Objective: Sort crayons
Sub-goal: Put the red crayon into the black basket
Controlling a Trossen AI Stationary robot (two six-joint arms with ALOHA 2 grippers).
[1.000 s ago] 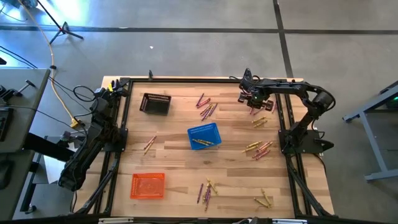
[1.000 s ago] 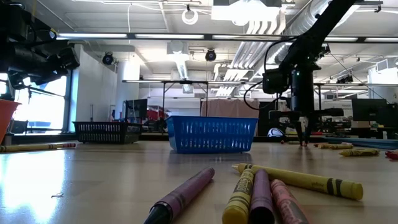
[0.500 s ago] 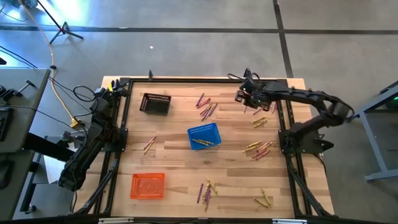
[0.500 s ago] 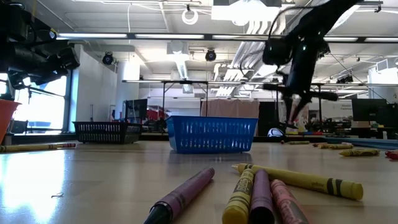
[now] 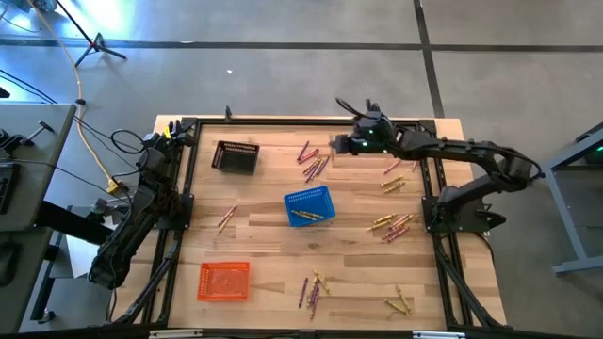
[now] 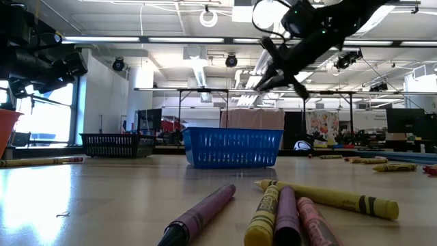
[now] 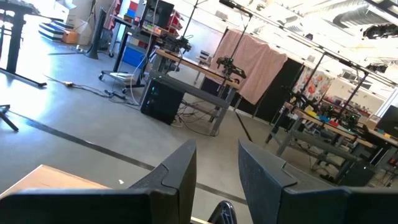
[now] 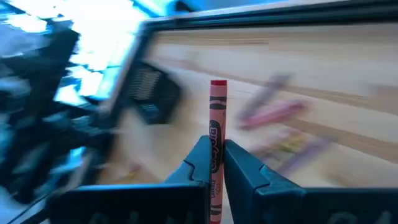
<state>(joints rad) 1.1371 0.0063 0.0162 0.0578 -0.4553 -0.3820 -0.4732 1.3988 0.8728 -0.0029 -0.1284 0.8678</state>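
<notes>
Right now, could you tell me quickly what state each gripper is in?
Left gripper: open, holding nothing, parked at the table's left edge.
Right gripper: shut on a red-pink crayon, raised above the table's far side.

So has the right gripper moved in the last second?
Yes. In the high view the right gripper, shut on a red crayon, has swung leftward along the table's far edge, toward the black basket, and in the low view it has risen.

A lab: workbenches (image 7: 205, 71), exposed ceiling ducts (image 6: 273, 27), concrete floor (image 5: 283, 80).
</notes>
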